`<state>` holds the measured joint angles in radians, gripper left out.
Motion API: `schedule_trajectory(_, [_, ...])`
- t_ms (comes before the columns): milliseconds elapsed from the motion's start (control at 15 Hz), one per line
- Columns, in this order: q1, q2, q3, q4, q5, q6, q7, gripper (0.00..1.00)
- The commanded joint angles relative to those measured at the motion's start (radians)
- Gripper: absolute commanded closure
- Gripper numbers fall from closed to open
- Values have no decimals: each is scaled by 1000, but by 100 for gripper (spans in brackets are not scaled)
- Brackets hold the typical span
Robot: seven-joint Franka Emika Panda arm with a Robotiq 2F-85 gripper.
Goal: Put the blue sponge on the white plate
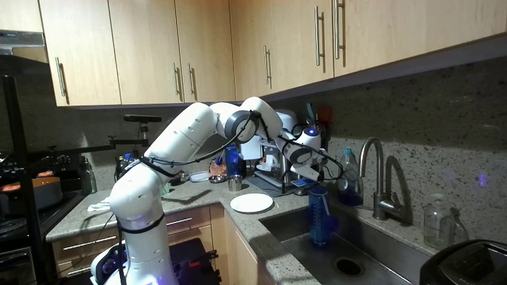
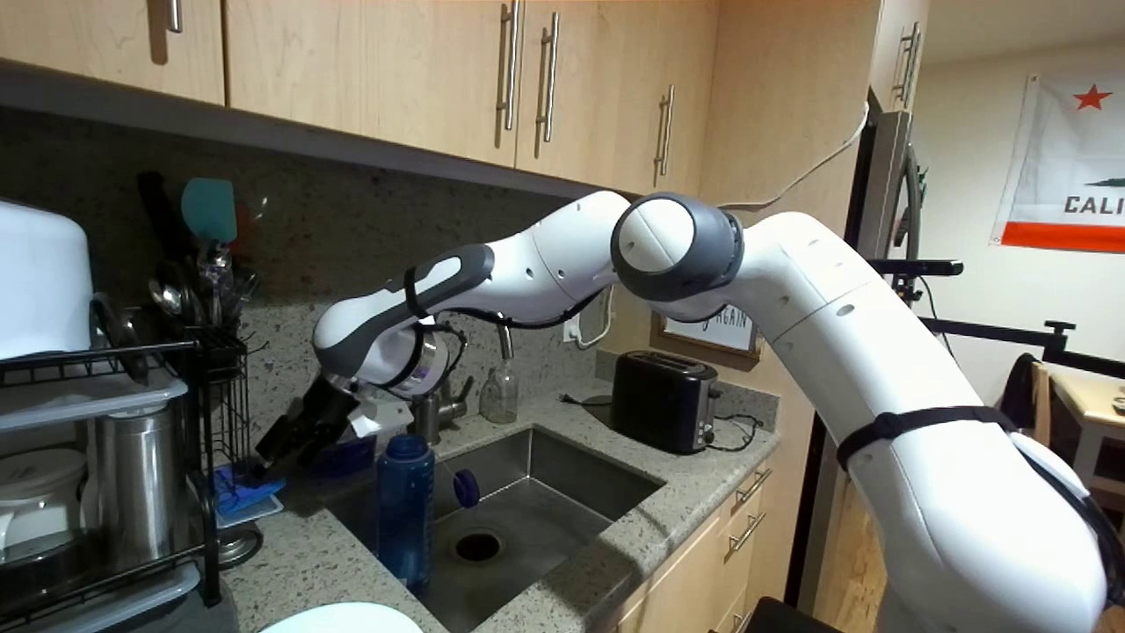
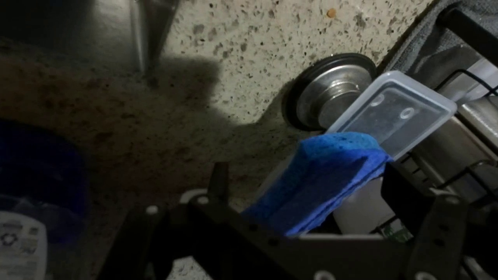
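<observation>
The blue sponge (image 3: 323, 182) lies on a small clear tray (image 3: 393, 112) on the counter. It also shows in both exterior views (image 1: 304, 182) (image 2: 230, 492), beside the dish rack. My gripper (image 3: 305, 177) is open, with its two dark fingers on either side of the sponge in the wrist view. The right finger looks close to the sponge's corner; I cannot tell if it touches. In an exterior view the black gripper (image 2: 268, 462) points down at the sponge. The white plate (image 1: 251, 202) lies bare on the counter by the sink corner; its edge shows in an exterior view (image 2: 347, 620).
A tall blue bottle (image 1: 319, 215) stands in the sink (image 2: 554, 510). The dish rack (image 2: 114, 352) is right beside the sponge. A metal sink stopper (image 3: 330, 93) lies next to the tray. A soap bottle (image 1: 348, 178) and faucet (image 1: 378, 182) stand behind the sink.
</observation>
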<state>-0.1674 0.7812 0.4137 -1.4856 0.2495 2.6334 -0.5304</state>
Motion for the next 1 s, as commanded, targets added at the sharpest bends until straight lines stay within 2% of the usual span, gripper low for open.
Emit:
schedule_trajectory(0, [-14, 15, 22, 30, 21, -54, -34, 28])
schedule_trajectory(600, [-9, 12, 18, 42, 27, -93, -34, 96])
schedule_trajectory(733, [-9, 10, 18, 46, 27, -96, -36, 100])
schedule_trajectory(933, [-10, -3, 21, 44, 28, -94, -40, 99])
